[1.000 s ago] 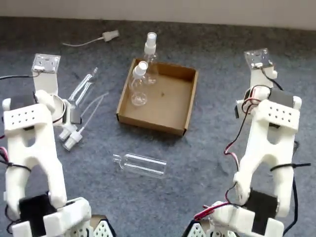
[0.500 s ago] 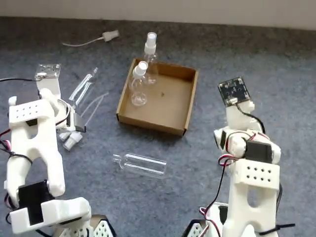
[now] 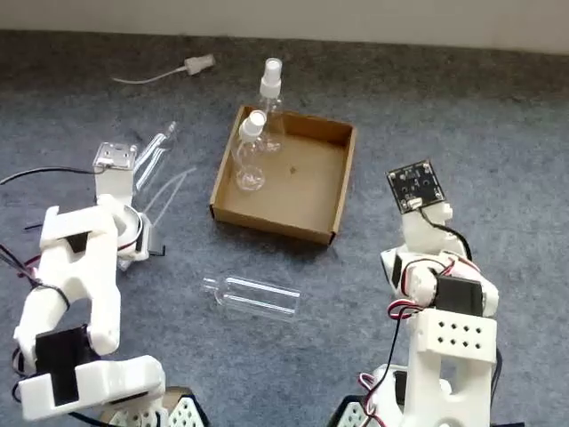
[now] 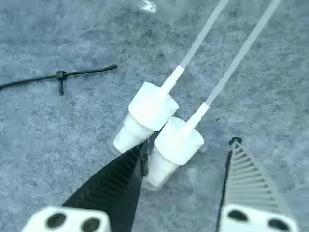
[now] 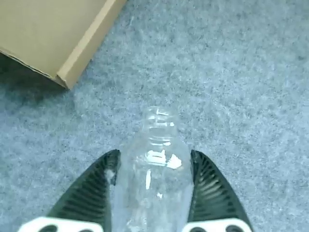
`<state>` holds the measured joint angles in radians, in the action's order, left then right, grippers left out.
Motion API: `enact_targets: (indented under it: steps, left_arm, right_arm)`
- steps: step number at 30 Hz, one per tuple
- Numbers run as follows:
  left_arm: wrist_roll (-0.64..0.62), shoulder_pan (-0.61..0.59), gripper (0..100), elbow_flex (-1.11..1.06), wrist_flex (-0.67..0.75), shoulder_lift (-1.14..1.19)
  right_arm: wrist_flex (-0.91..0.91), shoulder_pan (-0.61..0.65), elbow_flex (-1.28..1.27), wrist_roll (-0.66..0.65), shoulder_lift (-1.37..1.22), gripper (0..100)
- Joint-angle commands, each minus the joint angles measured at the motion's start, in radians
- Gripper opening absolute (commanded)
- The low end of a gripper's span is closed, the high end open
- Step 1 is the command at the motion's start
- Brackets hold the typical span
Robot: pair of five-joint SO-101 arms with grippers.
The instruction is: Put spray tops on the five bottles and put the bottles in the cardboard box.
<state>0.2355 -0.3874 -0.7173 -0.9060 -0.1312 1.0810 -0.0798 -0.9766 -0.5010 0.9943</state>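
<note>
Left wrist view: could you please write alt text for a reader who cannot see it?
A white plastic spray top with a thin tube lies on grey carpet between the open jaws of the left gripper, touching a second white plastic spray top beside it. A thin black cable tie lies farther off.

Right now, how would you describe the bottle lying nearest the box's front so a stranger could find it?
Find the brown box in the middle of the grey carpet. Just off the box's near side lies a clear bottle. Unlike the two capped bottles standing in the box, it is on its side with a bare, open neck.
</note>
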Motion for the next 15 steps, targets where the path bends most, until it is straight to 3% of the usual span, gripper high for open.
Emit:
enact_targets:
  steps: [1, 10, 13, 15]
  left_arm:
    - [0.08, 0.025, 13, -0.027, 0.051, -0.004]
    - [0.296, 0.022, 8, -0.027, 0.029, -0.016]
    - [0.45, 0.022, 4, 0.012, -0.087, -0.016]
    - [0.456, 0.022, 4, 0.047, -0.198, -0.016]
  right_arm:
    - [-0.018, 0.002, 0.004, 0.0, 0.019, 2.6]
    - [-0.018, 0.002, 0.004, 0.0, 0.019, 2.6]
    - [-0.018, 0.001, 0.004, 0.0, 0.019, 2.6]
    - [-0.018, 0.001, 0.004, 0.0, 0.019, 2.6]
